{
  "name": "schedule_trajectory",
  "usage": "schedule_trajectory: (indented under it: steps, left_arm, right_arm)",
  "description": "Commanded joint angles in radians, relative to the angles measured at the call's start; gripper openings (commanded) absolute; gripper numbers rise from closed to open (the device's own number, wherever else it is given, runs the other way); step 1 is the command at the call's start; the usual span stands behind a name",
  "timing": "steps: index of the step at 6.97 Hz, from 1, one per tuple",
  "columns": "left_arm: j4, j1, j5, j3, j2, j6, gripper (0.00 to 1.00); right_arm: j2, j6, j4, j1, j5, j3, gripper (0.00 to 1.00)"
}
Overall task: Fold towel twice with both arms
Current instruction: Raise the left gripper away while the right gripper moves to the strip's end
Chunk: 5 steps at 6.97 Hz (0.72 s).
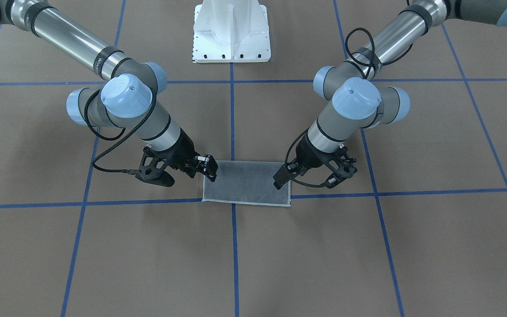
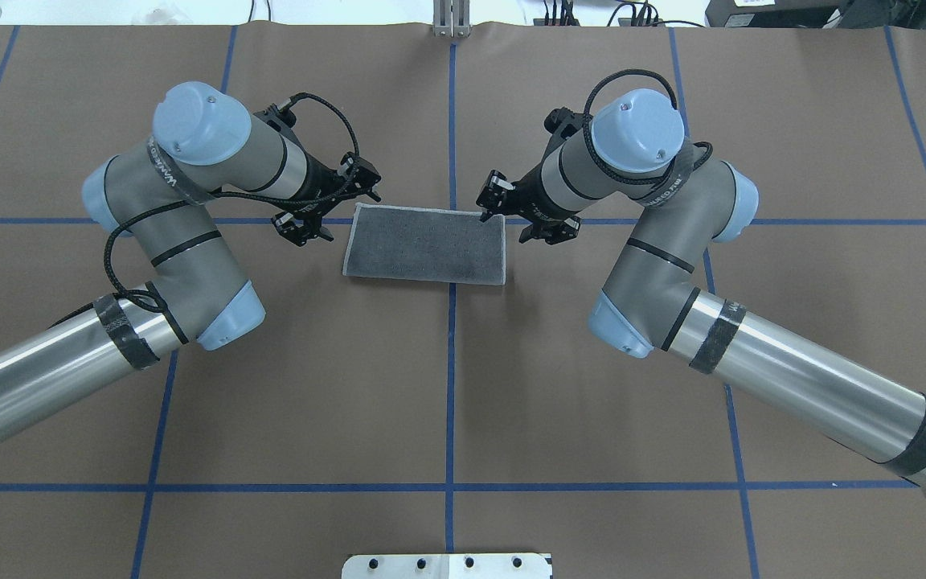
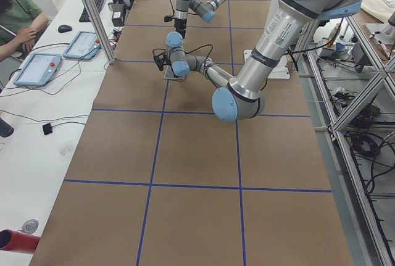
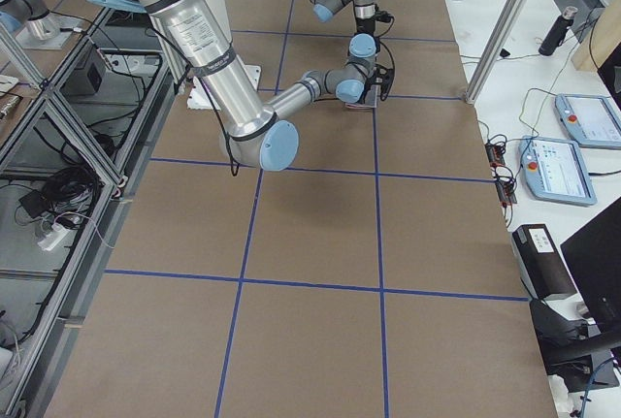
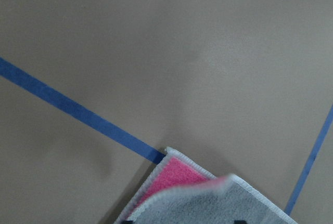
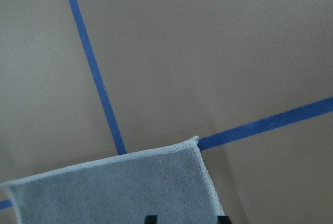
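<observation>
Tabletop [image 1: 412,255]: brown, blue tape lines [image 1: 235,246]; white pedestal [image 1: 231,35] top centre. Towel [image 1: 247,185]: folded rectangle, grey up, pink inside. Right gripper [image 1: 203,175]: jaws spread. Left gripper [image 1: 285,177]: jaws spread.

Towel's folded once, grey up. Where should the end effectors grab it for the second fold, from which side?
Probably one short end of the towel: pinch both its corners through both layers, coming in low from outside that end. It lies flat as a long rectangle, and the left wrist view shows the layers parting at a corner, pink showing.
</observation>
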Motion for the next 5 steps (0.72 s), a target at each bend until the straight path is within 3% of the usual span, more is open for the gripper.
schedule_trajectory:
  steps: [1, 5]
  left_arm:
    - [-0.001, -0.003, 0.000, -0.002, -0.002, 0.001, 1.00]
    - [0.005, -0.072, -0.047, -0.012, -0.007, 0.017, 1.00]
  right_arm:
    - [0.001, 0.002, 0.000, 0.005, -0.001, 0.009, 0.99]
    - [-0.007, 0.264, -0.024, -0.008, 0.013, 0.035, 0.98]
